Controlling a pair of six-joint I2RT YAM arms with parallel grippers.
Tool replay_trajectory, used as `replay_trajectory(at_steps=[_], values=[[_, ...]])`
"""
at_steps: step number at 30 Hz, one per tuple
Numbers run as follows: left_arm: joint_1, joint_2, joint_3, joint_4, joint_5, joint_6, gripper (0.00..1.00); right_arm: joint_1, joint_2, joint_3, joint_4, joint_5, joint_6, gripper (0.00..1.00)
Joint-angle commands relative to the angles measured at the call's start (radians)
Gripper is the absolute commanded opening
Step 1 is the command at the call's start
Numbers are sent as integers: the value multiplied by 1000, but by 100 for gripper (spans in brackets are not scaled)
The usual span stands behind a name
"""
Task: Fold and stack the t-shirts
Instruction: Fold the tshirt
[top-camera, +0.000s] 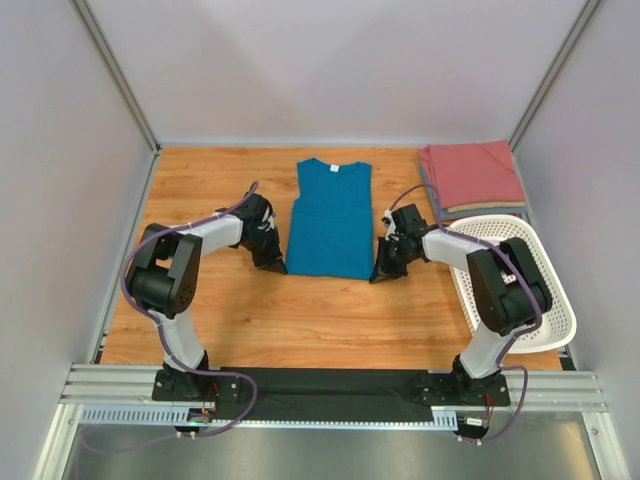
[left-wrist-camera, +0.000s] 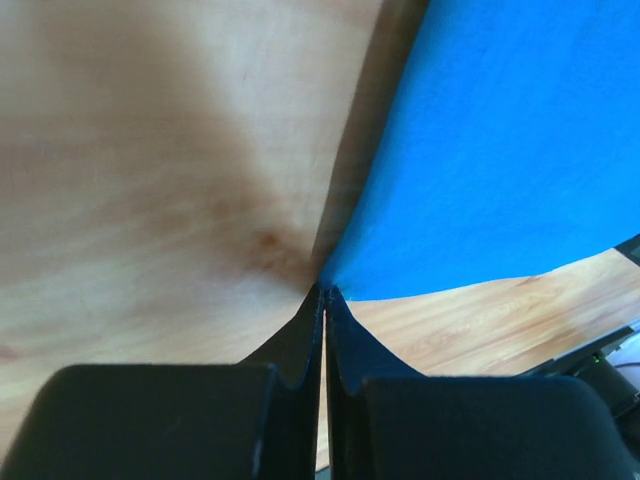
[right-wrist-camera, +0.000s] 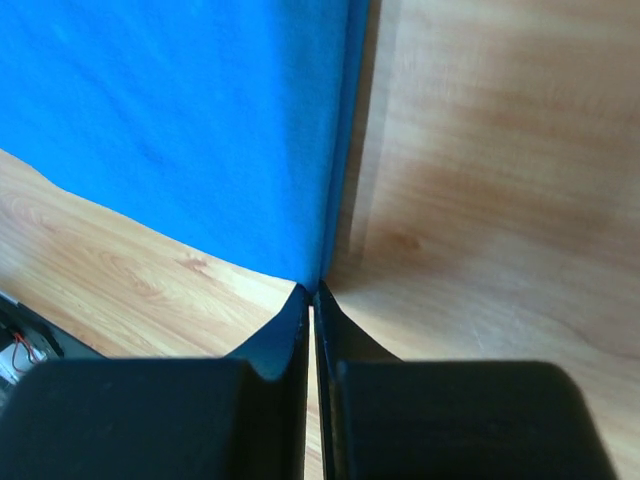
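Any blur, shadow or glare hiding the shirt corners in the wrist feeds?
Top external: sharp, evenly lit, no glare on the teal shirt. Left wrist: table soft-focus, dark shadow beside the shirt's edge, corner at the left hand readable. Right wrist: same softness, shadow strip along the edge at the right hand.

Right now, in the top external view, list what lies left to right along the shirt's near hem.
left fingers → teal-blue t-shirt → right fingers → white basket
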Motion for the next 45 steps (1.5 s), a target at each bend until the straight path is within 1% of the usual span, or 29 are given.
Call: replay_trajectory(at_steps=[1,4,6,7,8,9,10,11,12,13,15,16,17,18,20,21,23,24,25,27,28,29,31,35,39,42,45], values=[[-10,-59,-67,-64,-73,-30,0,9,-66,-75,28,28,33,0],[-14,-99,-115,-54,-46,-41,0,27,-107,-118,44,31,44,0],[-17,-136,-141,-40,-14,-46,20,36,-126,-142,42,25,44,1],[-17,-147,-142,-38,-8,-44,30,36,-130,-148,41,17,41,9],[-17,-154,-135,-49,-6,-30,40,36,-146,-155,41,14,36,14],[-17,-164,-97,-67,-14,-14,43,35,-153,-149,24,16,29,18],[-17,-162,-68,-124,-29,5,45,33,-160,-139,6,32,21,25],[-17,-158,-29,-165,-55,22,46,32,-166,-106,-16,40,4,26],[-16,-150,46,-202,-114,58,47,29,-170,-81,-65,49,-5,28],[-14,-147,81,-254,-139,75,48,18,-170,-60,-83,59,-10,33],[-5,-139,168,-265,-156,123,49,0,-164,5,-119,60,-27,38],[-4,-132,196,-247,-158,178,49,-23,-158,25,-120,47,-36,40],[1,-106,227,-247,-162,198,49,-36,-151,52,-119,37,-47,41],[13,-87,293,-250,-168,217,49,-45,-140,103,-111,25,-54,41],[29,-34,366,-239,-143,267,49,-80,-91,164,-99,-12,-77,42],[42,-17,387,-219,-129,281,49,-93,-68,233,-97,-19,-87,41],[55,38,442,-204,-89,319,49,-122,-2,288,-80,-52,-108,41],[62,60,460,-195,-77,333,49,-140,23,355,-71,-73,-117,42],[66,81,480,-195,-67,368,48,-146,74,387,-74,-84,-126,42],[69,140,535,-196,-46,395,48,-160,118,446,-70,-108,-148,43],[70,176,571,-193,-32,417,48,-178,171,529,-80,-125,-153,43],[70,192,585,-193,-26,427,48,-179,193,529,-83,-125,-153,43],[70,218,611,-179,-9,441,48,-197,262,595,-90,-162,-159,44],[70,282,683,-167,5,464,49,-206,345,663,-105,-205,-198,44],[70,329,721,-150,32,485,49,-208,405,700,-99,-251,-209,43],[70,355,738,-149,71,493,48,-206,435,718,-90,-259,-209,43],[70,365,734,-139,78,502,47,-208,461,736,-91,-256,-211,42]])
